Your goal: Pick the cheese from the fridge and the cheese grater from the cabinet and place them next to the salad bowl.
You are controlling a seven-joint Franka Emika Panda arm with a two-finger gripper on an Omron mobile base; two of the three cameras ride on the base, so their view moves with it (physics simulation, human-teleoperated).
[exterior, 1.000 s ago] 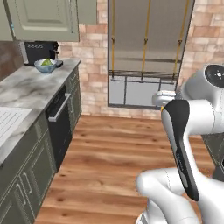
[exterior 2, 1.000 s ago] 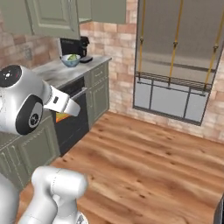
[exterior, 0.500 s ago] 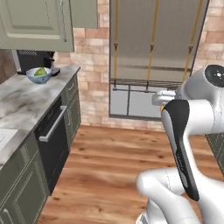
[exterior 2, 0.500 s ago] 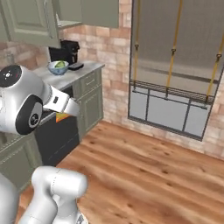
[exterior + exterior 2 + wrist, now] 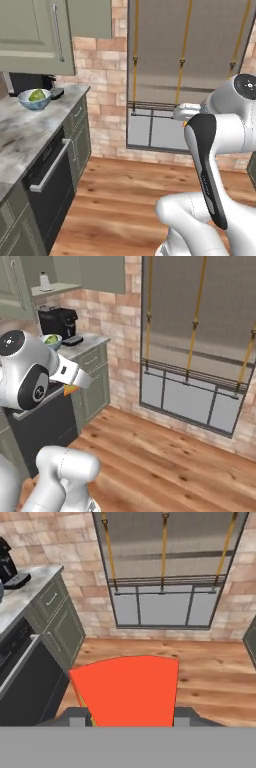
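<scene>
Red-orange cheese [image 5: 127, 689] sits clamped between the two fingertips of the gripper [image 5: 129, 714], its flat side filling the lower middle of the hand view; a sliver of orange shows at the wrist in the right base view; the step in hand looks like carrying it to the counter [image 5: 30, 132]; next it needs setting down beside the salad bowl [image 5: 35, 99], which holds green leaves and stands near the black coffee machine [image 5: 57, 321]; the grater [image 5: 45, 280] appears to wait on the cabinet [image 5: 32, 37] shelf.

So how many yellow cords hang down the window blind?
3 in the left base view: left cord, middle cord, right cord, spaced across the window blind. Nothing hints at more.
</scene>
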